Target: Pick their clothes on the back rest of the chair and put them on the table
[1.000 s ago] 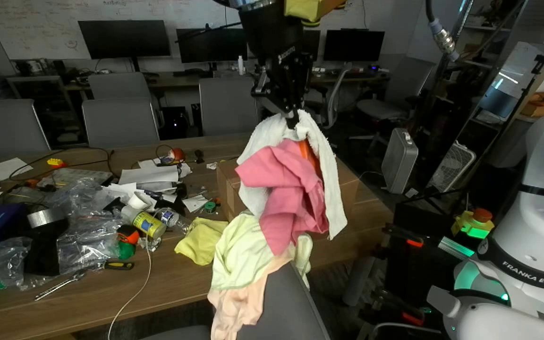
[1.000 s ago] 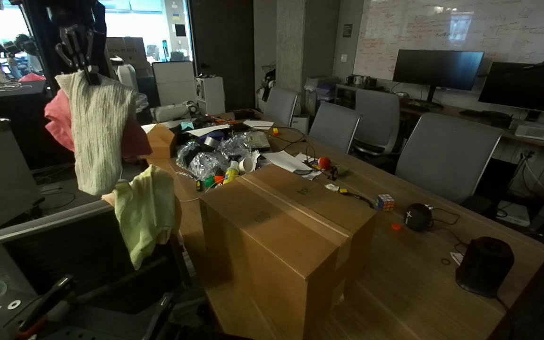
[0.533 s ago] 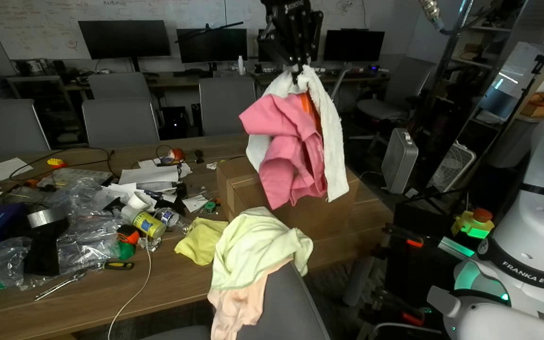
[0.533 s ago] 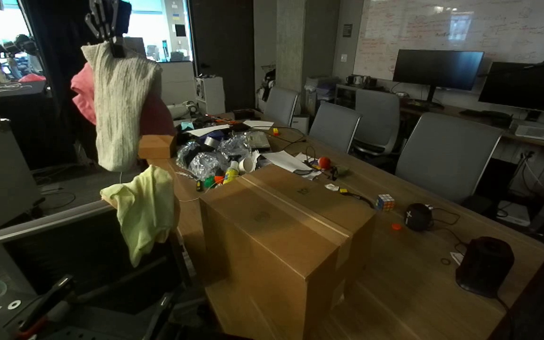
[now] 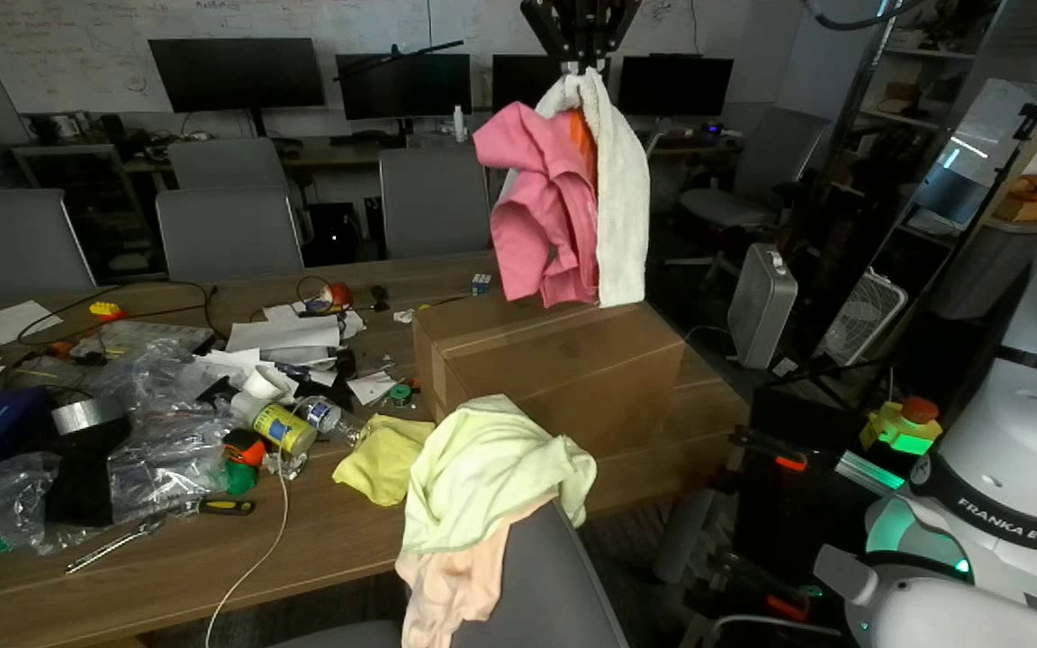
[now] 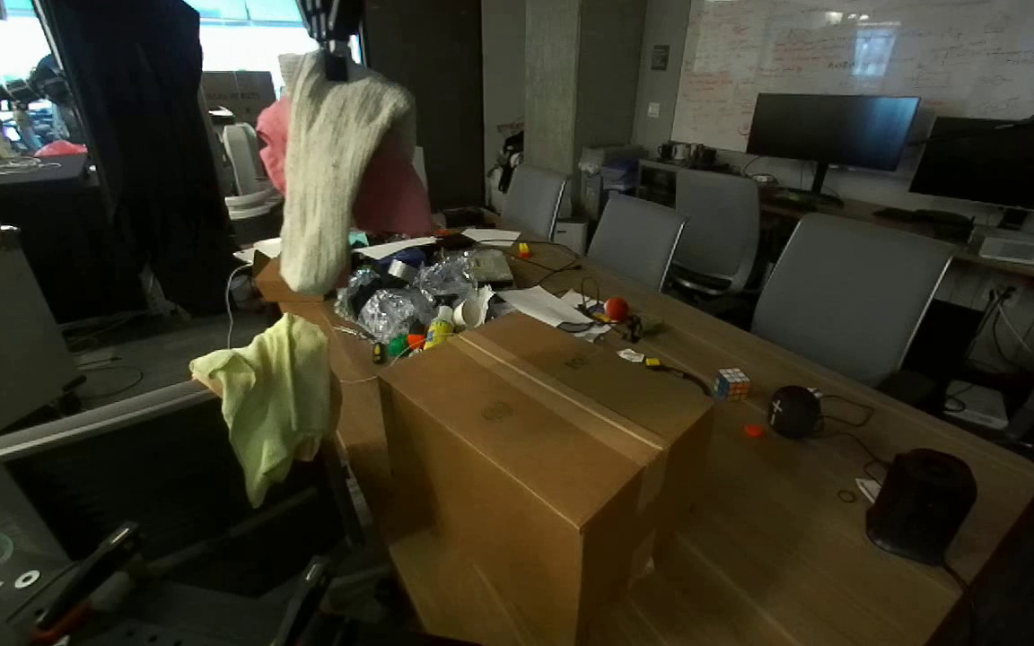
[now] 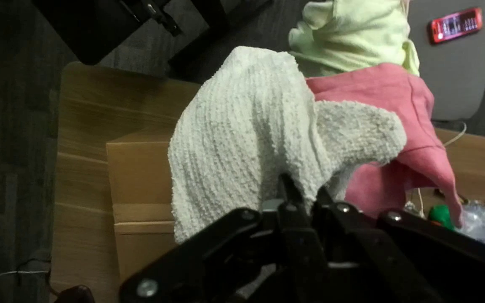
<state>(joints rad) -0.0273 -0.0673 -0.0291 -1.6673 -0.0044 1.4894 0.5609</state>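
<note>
My gripper (image 5: 581, 68) is shut on a white ribbed cloth (image 5: 624, 198) high above the cardboard box; its fingertips pinch the cloth in the wrist view (image 7: 305, 185). A pink cloth (image 5: 532, 207) and an orange strip (image 5: 580, 137) hang together with the white cloth; what holds them is hidden. A pale green cloth (image 5: 482, 459) and a peach cloth (image 5: 451, 576) drape over the grey chair's back rest (image 5: 545, 585). The green cloth also shows in the wrist view (image 7: 360, 38). A yellow cloth (image 5: 383, 459) lies on the wooden table (image 5: 329, 549) beside the chair.
A large cardboard box (image 6: 517, 440) stands on the table near the chair. Plastic bags (image 5: 167, 450), papers, a yellow can (image 5: 284, 427) and tools clutter the table. A puzzle cube (image 6: 732, 384) and black speakers (image 6: 921, 507) stand past the box. A red phone (image 7: 456, 25) lies on the chair.
My gripper has risen with the white and pink cloths, off the chair back and across to above the box. The green and peach cloths stay on the chair.
</note>
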